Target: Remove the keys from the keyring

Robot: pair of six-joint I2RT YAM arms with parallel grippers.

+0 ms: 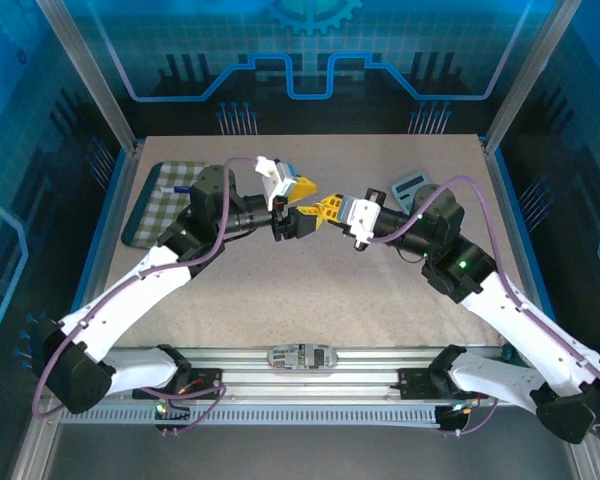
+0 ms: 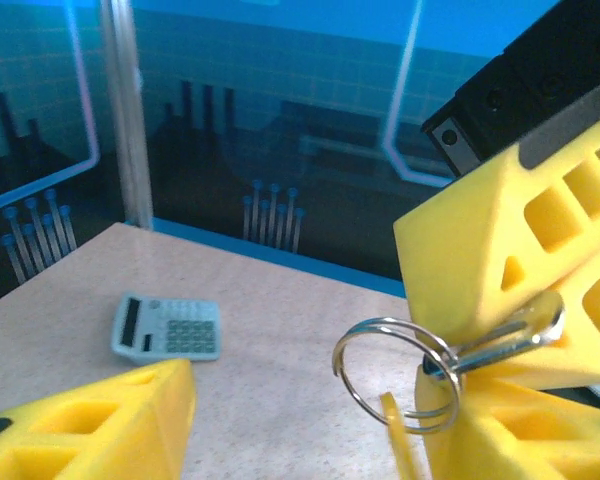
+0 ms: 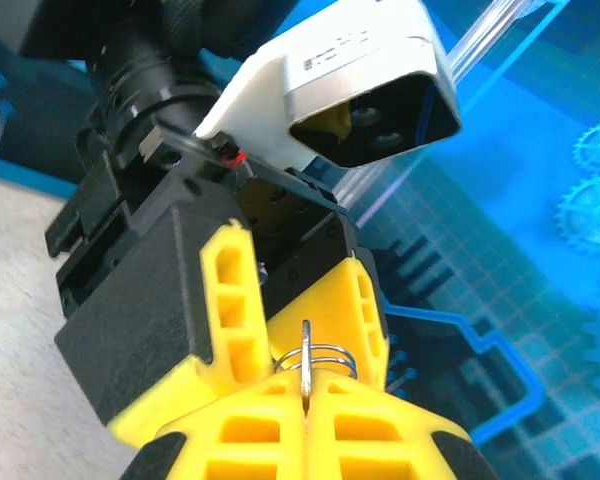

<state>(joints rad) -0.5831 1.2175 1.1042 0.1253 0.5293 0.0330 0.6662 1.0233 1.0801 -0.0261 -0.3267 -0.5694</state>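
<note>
Yellow ribbed fingers (image 2: 90, 425) of the left tool (image 2: 305, 425) sit closest in the left wrist view, spread wide apart with nothing pinched between them. Small silver wire split keyring (image 2: 393, 372) hangs in the air in that gap, close against the right-hand finger; touching or not, cannot tell. Thin yellow-orange strip (image 2: 398, 440) just below the keyring, too cut off to identify. Right tool (image 3: 305, 400) fully closed, clamping the small silver-grey metal key (image 2: 515, 332); the keyring is threaded on the key's end and sticks out toward the left tool. Right wrist view agrees: key edge-on between the shut yellow pads, keyring coils between the left tool's two open fingers. Top view: both tools meet tip to tip in mid-air over the middle of the beige speckled tabletop (image 1: 310, 300). Pale grey calculator (image 1: 412, 186) at far right and green checked cloth (image 1: 155, 215) at far left lie well apart from them. Step, by my read: mid-separation, key not yet off the keyring, left tool placed for a grip. Next move calls for closing the left tool on the wire alone, then working the key round the coil while the right tool holds firm. Risk: the thin wire slips out.
</note>
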